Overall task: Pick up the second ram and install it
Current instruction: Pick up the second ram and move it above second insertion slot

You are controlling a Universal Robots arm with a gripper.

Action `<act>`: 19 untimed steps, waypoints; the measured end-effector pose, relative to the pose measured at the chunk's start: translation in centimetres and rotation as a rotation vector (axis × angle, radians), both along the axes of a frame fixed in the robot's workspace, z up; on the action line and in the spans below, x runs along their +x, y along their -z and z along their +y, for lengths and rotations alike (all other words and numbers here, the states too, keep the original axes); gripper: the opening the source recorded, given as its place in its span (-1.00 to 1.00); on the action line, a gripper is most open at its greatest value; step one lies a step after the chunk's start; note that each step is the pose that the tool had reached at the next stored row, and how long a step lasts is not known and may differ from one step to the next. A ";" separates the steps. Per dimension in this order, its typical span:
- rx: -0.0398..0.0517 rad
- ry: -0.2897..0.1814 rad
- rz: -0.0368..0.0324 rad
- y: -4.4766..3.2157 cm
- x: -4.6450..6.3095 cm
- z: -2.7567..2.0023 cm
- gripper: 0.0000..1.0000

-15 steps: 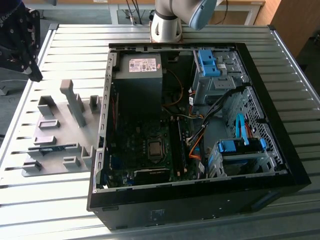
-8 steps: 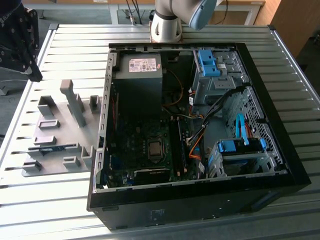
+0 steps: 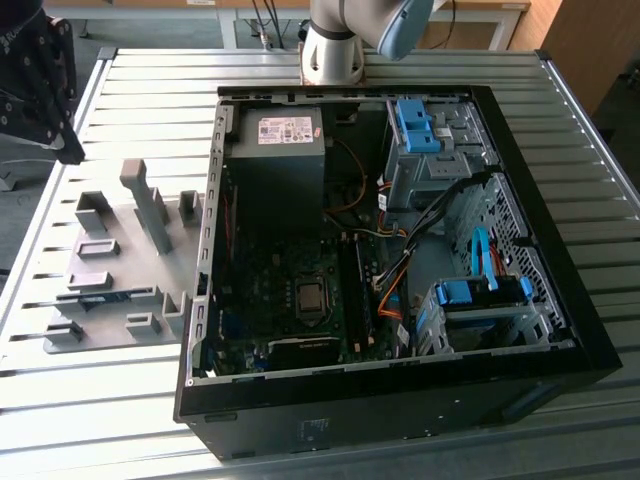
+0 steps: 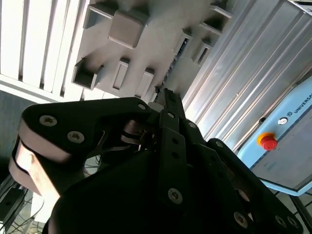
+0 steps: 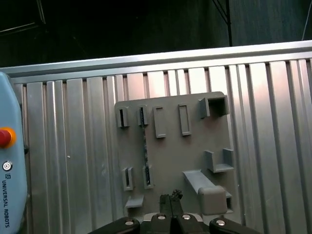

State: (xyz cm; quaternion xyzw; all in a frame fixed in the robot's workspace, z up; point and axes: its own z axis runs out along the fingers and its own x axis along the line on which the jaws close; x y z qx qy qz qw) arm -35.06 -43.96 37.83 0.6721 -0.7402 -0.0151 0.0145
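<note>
The second ram (image 5: 144, 146) is a thin dark stick standing on edge between two pairs of grey slots on the grey holder plate (image 5: 170, 146). In the exterior view the ram (image 3: 110, 294) lies near the front of the plate (image 3: 120, 250), to the left of the open computer case (image 3: 400, 400). My gripper (image 3: 66, 150) hangs above the table's far left corner, well above and apart from the plate. In both wrist views its black fingers (image 5: 170, 197) (image 4: 165, 97) are pressed together with nothing between them. The ram (image 4: 179, 48) also appears beyond the fingertips.
The case holds a motherboard (image 3: 300, 290) with long dark slots (image 3: 355, 295), a power supply (image 3: 275, 150), loose cables and blue drive-bay latches (image 3: 480, 292). Taller grey blocks (image 3: 145, 200) stand on the plate. A light-blue box with a red button (image 5: 5, 137) sits beside the ribbed table.
</note>
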 end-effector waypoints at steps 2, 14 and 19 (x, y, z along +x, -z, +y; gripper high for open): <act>-0.0003 -0.002 -0.0032 0.16 -0.5 -0.03 -0.80; 0.0253 -0.002 -0.0156 0.86 -2.9 -0.88 -0.65; 0.0253 -0.002 -0.0159 0.91 -2.9 -0.89 -0.65</act>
